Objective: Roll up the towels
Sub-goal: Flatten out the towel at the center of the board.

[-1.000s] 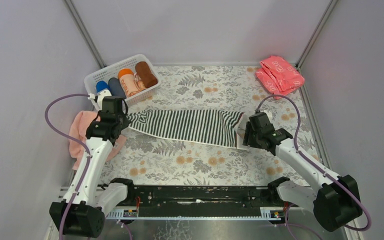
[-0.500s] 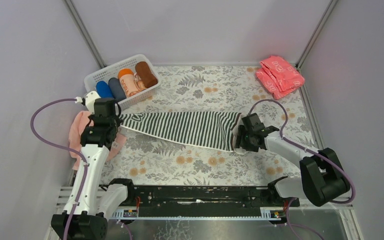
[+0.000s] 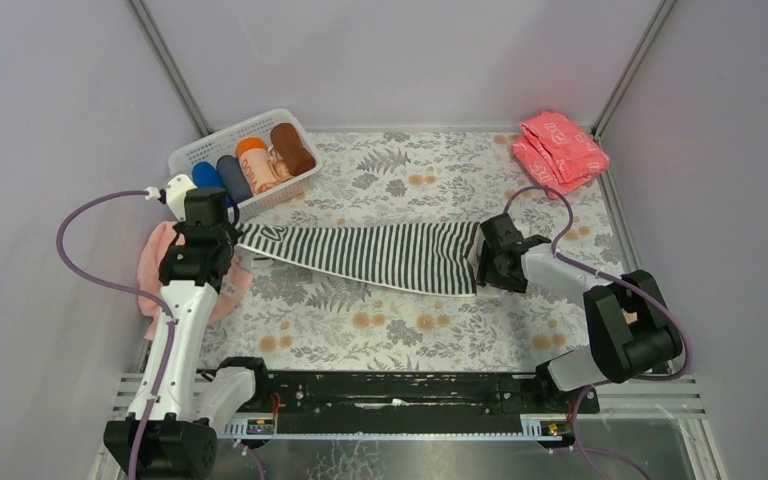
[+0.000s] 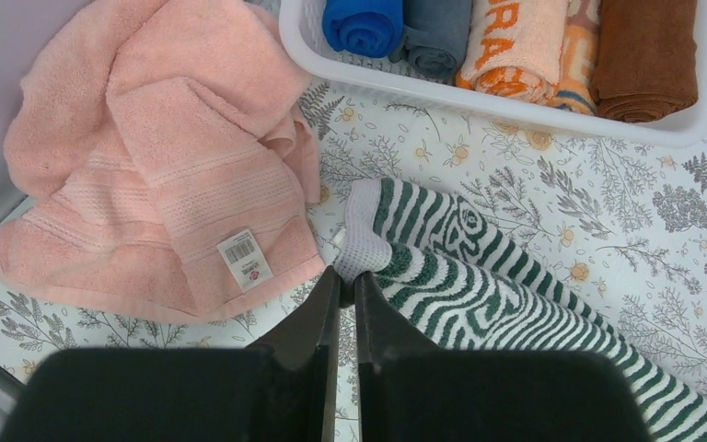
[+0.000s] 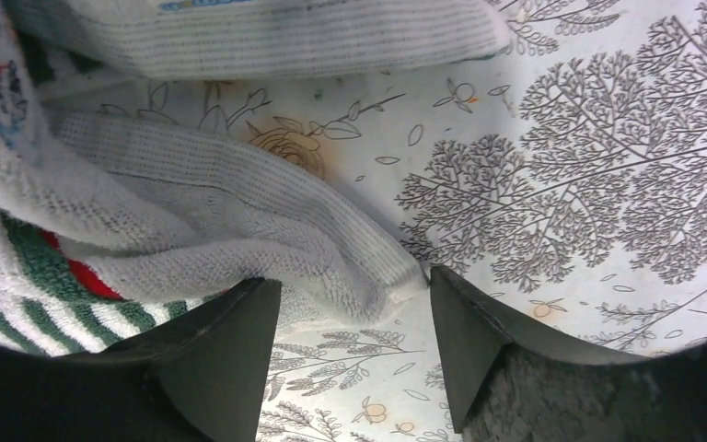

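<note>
The striped towel [image 3: 370, 255] is stretched out across the middle of the table, its left end held up in the air. My left gripper [image 3: 222, 240] is shut on its left corner [image 4: 361, 241], the white hem pinched between the jaws. My right gripper [image 3: 478, 268] is open at the towel's right end; the jaws straddle its white hem [image 5: 267, 230] without closing on it. A pale pink towel [image 3: 160, 265] lies crumpled at the left edge, also in the left wrist view [image 4: 156, 157]. A rust-brown towel [image 3: 292, 147] sits rolled in the basket.
A white basket [image 3: 196, 150] at the back left holds several rolled towels [image 4: 506, 41]. A stack of folded red-pink cloths [image 3: 560, 150] lies at the back right corner. The enclosure walls stand close on both sides.
My right gripper has opened wider and come down at the striped towel's right end. The left gripper has pulled its corner slightly left. The towel's left end is now held higher.
</note>
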`<action>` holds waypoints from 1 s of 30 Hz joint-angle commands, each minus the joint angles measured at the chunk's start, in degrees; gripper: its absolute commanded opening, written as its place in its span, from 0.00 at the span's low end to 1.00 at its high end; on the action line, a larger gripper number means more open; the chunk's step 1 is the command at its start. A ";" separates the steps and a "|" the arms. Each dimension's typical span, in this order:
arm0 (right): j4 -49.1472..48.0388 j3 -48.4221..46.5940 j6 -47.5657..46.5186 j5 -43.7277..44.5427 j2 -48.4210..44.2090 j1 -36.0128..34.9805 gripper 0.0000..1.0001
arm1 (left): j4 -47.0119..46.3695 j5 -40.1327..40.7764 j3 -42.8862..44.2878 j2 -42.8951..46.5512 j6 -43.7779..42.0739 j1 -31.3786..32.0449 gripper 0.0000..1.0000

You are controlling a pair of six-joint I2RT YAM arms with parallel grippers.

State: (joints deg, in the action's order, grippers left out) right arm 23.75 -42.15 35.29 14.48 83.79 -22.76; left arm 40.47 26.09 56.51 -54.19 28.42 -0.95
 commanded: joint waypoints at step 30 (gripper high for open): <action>1.21 2.22 -9.23 -15.19 -4.70 9.49 0.55 | -6.37 -3.11 -2.76 0.83 -2.40 -0.59 0.00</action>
State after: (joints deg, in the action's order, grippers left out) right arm 26.48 -40.32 27.31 0.47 77.60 -13.23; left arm 37.28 22.90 54.24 -53.67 27.07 -1.15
